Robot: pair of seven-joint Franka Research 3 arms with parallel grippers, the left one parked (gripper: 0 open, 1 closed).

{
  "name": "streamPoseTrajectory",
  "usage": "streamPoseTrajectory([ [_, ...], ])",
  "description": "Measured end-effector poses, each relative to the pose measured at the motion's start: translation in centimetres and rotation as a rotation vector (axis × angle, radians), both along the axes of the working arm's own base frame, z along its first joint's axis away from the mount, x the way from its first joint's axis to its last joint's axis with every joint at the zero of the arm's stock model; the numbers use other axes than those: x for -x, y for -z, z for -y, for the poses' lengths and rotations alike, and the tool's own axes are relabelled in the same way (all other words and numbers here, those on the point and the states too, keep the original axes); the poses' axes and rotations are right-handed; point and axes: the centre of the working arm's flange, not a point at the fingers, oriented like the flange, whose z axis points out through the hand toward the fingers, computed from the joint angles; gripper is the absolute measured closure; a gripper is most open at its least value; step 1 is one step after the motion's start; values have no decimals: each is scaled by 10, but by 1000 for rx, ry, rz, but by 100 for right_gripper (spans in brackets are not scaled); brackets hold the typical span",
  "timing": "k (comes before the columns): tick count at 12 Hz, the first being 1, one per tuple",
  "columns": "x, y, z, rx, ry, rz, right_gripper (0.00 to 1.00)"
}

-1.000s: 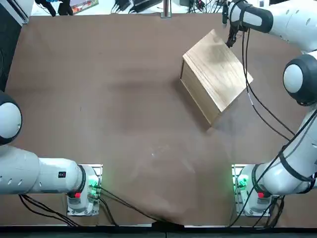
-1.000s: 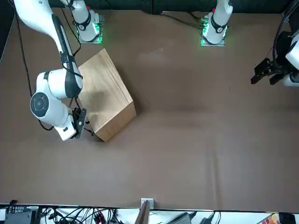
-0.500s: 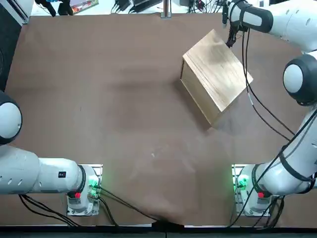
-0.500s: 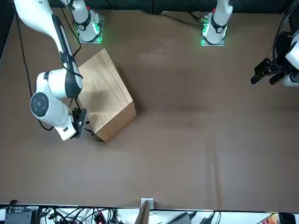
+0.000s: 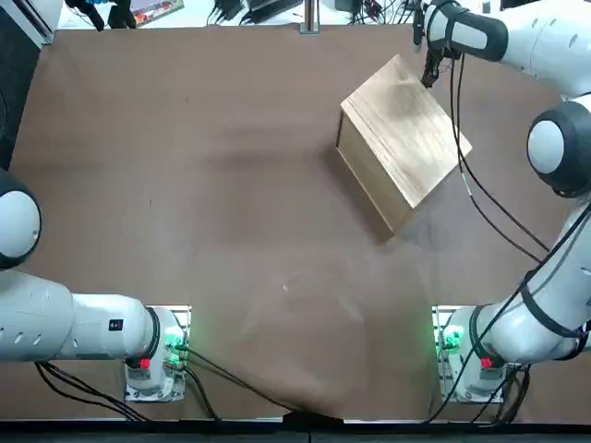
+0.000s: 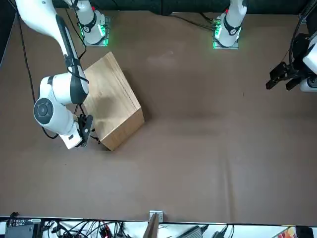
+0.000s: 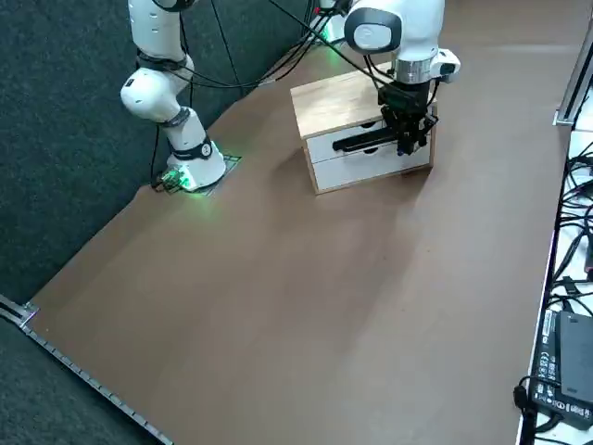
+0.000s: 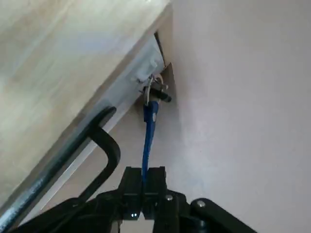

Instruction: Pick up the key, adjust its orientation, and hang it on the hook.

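Both fingers of the right gripper [image 8: 144, 182] are pinched tight on the blue-tagged key [image 8: 148, 130] beside the wooden box [image 8: 63, 68], presumably to keep its ring on the box-front hook [image 8: 158, 91].

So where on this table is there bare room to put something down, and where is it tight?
The table is bare across its middle and the whole parked-arm side, and between the two arm bases. It is crowded only at the far right corner: there the right gripper, shut on a blue strap leading to the hook, hangs against the wooden box.
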Motion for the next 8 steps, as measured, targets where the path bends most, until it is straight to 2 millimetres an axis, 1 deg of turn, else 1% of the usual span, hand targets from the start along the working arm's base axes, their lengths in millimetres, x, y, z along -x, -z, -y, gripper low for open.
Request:
streamPoseTrajectory([
  [8, 0, 0, -2, 0, -3, 0, 96],
])
